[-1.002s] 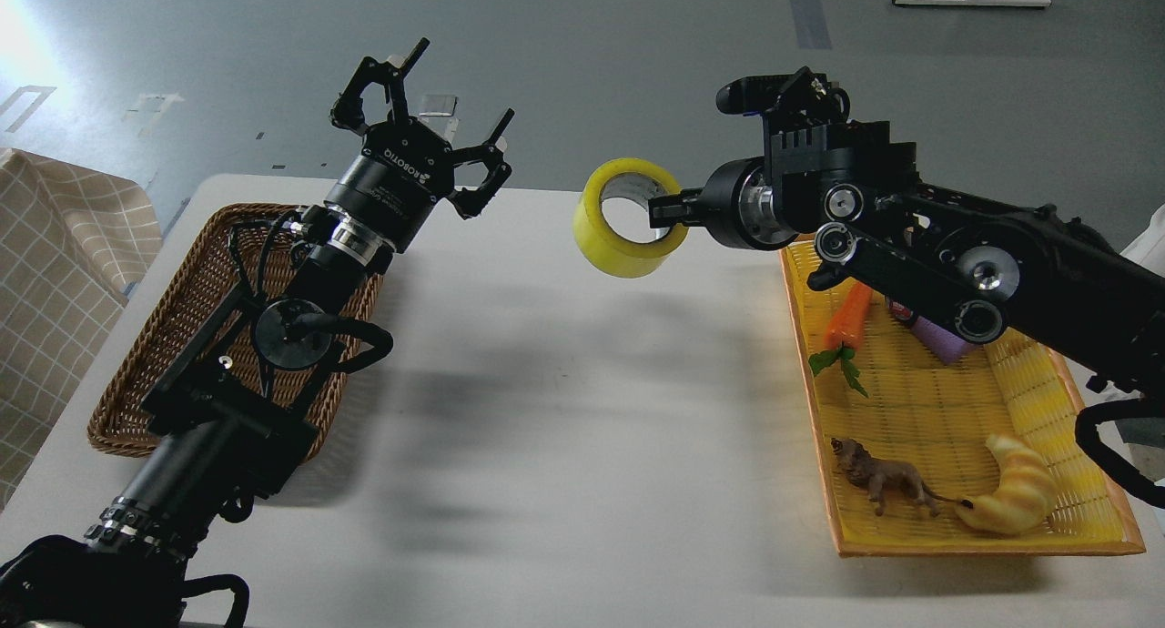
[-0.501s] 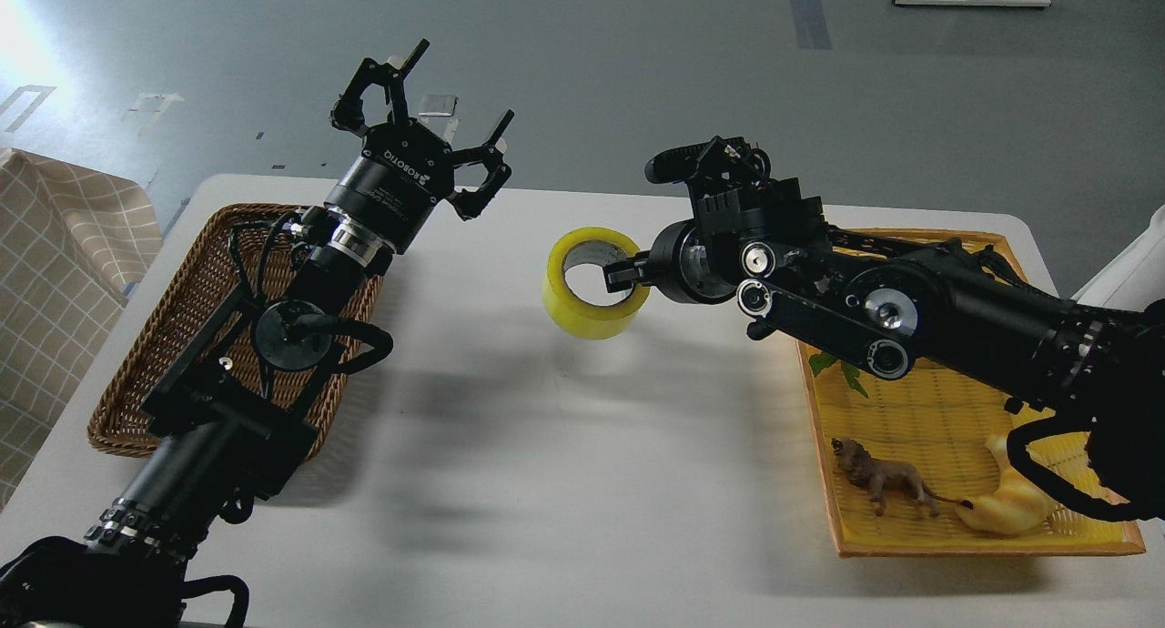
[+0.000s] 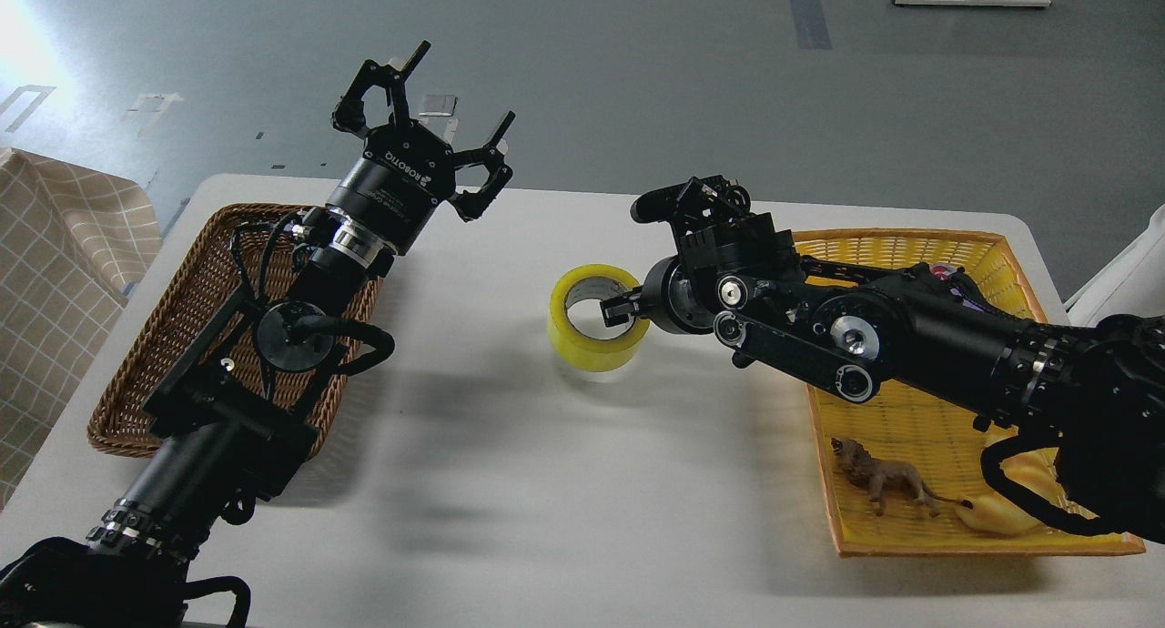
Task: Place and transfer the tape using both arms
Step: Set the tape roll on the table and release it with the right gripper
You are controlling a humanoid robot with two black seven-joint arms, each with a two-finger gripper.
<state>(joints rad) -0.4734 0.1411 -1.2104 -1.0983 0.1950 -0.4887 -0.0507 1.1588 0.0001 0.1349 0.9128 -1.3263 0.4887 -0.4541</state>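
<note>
The yellow tape roll (image 3: 592,323) with a grey-white core sits low over the middle of the white table (image 3: 510,482), at or just above its surface. My right gripper (image 3: 621,308) is shut on the roll's right wall, one finger inside the core. My left gripper (image 3: 420,123) is open and empty, raised above the table's far left, well apart from the tape.
A brown wicker basket (image 3: 136,373) lies under my left arm at the left. A yellow tray (image 3: 919,519) at the right holds a lion toy (image 3: 887,484) and a croissant toy (image 3: 1001,514), partly hidden by my right arm.
My right gripper has carried the tape down and slightly left, from high above the table to near its surface. The left arm has not moved.
</note>
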